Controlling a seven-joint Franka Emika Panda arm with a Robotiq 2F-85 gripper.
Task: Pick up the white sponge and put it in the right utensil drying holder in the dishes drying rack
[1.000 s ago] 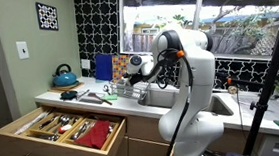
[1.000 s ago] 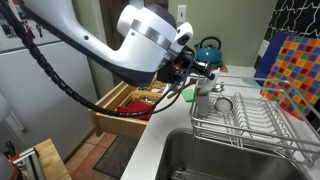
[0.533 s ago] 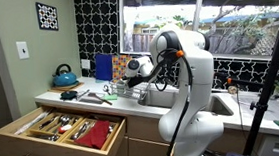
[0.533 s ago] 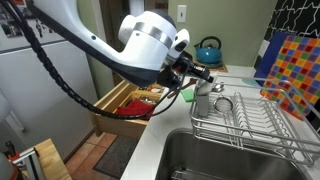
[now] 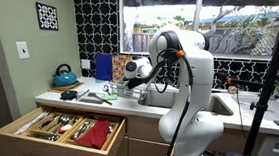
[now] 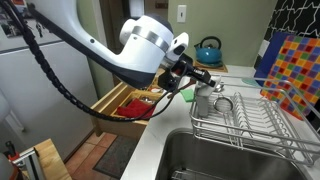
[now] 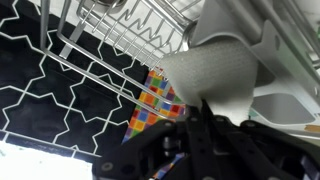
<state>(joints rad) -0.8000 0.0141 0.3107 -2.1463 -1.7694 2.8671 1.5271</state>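
The white sponge (image 7: 214, 72) fills the middle of the wrist view, pinched at its lower edge between the dark fingers of my gripper (image 7: 204, 106), which is shut on it. In both exterior views the gripper (image 6: 206, 75) (image 5: 133, 74) hangs at the near end of the dishes drying rack (image 6: 262, 128), just above a grey metal utensil holder (image 6: 204, 100). In those views the arm hides the sponge too much to make it out. The rack's wires run across the top of the wrist view.
A blue kettle (image 6: 209, 50) (image 5: 64, 76) stands at the back of the counter. A wooden cutlery drawer (image 5: 63, 130) (image 6: 125, 100) is pulled open below. A multicoloured board (image 6: 290, 62) leans behind the rack, and the sink (image 6: 215, 158) lies beside it.
The gripper has drifted slightly down and toward the rack with the sponge still in it. Nothing else has moved.
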